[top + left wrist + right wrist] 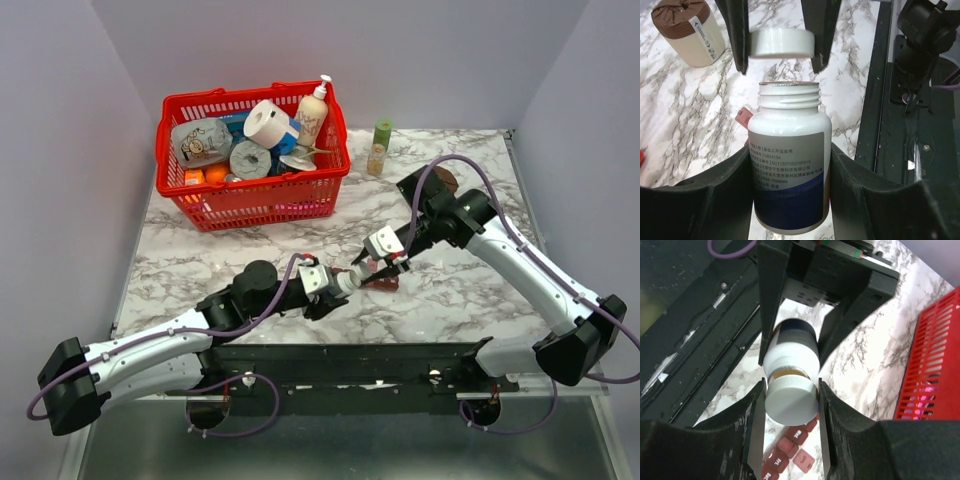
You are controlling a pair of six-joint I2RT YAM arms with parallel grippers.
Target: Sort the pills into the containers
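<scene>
**Cap off the bottle, organiser waiting underneath**

The two arms meet over the marble surface [450,290], a little toward 6 o'clock from the middle of the overhead view. The left gripper [343,284] is clamped round the body of a white pill bottle [790,165] with a blue-banded label. It grips low on the bottle, so the threaded neck stays free. The right gripper [392,262] is closed on the white screw cap [781,41], one finger on each side of its rim.

In the left wrist view the cap sits at 12 o'clock of the neck. A gap shows between them, so the cap is off the threads and lined up with the mouth but not touching it. One arm steadies the bottle while the other works the lid. Whether any pills are inside cannot be seen from here.

The pill organiser [790,452], a dark red-brown strip of small lidded squares, lies on the surface just beneath the bottle and cap, at 6 o'clock in the right wrist view. That puts it where tipped pills would land.

The opening step looks finished and the sorting not yet begun. The next move likely calls for parking the cap aside, then tilting the bottle gently; a fast tilt could spill pills
</scene>
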